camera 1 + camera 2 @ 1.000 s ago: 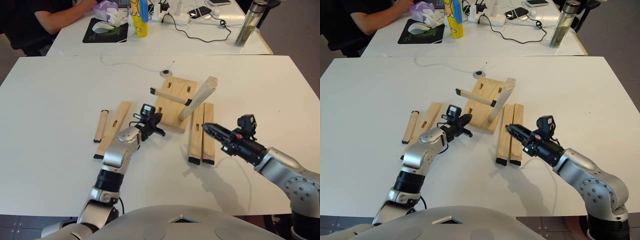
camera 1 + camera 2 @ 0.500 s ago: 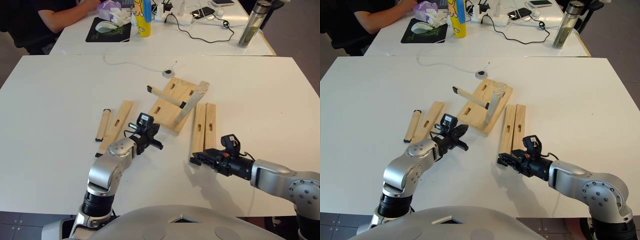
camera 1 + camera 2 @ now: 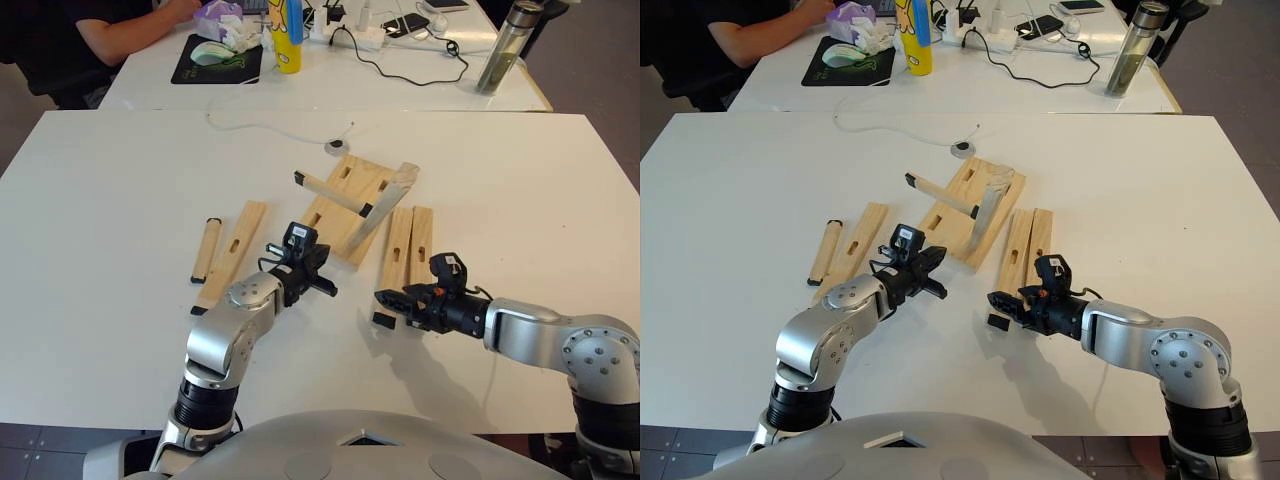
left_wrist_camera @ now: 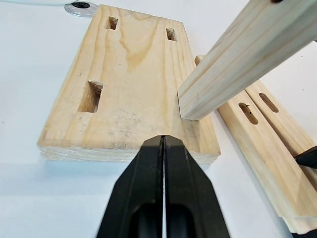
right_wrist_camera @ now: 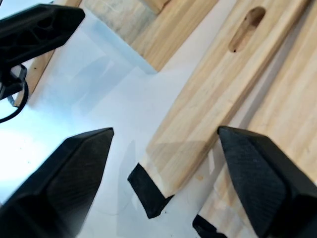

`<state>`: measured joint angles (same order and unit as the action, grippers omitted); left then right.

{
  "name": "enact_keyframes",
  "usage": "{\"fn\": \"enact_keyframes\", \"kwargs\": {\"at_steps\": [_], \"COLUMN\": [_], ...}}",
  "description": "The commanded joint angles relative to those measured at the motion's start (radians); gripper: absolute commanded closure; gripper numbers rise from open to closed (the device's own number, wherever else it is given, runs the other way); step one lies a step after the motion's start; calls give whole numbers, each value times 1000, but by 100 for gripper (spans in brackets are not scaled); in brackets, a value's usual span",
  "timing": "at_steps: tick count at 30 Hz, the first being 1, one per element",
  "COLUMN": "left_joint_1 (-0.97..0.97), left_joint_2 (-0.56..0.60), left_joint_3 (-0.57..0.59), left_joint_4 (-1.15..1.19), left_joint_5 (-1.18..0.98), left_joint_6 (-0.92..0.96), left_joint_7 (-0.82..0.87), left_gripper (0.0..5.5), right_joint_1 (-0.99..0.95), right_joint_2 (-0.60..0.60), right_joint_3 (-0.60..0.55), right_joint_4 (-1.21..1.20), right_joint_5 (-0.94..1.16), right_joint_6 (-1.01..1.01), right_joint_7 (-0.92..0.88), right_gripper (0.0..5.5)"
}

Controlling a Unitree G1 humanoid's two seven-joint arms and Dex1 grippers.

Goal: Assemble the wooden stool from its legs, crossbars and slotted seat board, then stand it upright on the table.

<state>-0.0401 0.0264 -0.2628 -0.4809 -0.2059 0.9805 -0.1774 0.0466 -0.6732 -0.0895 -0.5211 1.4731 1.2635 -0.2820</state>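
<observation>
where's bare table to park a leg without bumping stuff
Free: the wide bare table left of the short crossbar, and the stretch right of the two slotted legs. Crowded: the middle, where the seat board, the shut left gripper and the open right gripper at a leg end sit close.

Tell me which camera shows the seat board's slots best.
The left wrist view. There the seat board lies close ahead with three slots open to the camera, and a tilted leg crosses one side. Both eye views show the whole board from above, with the slots as small dark marks. The right wrist view catches what looks like its near corner.
</observation>
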Motion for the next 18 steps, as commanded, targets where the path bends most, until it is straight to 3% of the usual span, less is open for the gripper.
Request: {"fn": "enact_keyframes", "kwargs": {"at_steps": [1, 9, 18], "left_joint_1": [-17, -5, -21], "left_joint_2": [-33, -69, -80], "left_joint_3": [8, -6, -17], "left_joint_4": [-7, 16, 34], "left_joint_5": [-4, -3, -16], "left_joint_6": [5, -20, -31], "left_joint_7": [32, 55, 50], "left_gripper": [550, 550, 550], "right_joint_1": [-105, -216, -218], "right_joint_2": [-84, -176, -200], "right_joint_3": [82, 214, 328], "right_joint_4": [46, 92, 60], "right_joint_5": [69, 290, 310], "right_joint_6": [87, 13, -77], "right_joint_7": [-123, -308, -451], "right_gripper": [157, 157, 157]}}
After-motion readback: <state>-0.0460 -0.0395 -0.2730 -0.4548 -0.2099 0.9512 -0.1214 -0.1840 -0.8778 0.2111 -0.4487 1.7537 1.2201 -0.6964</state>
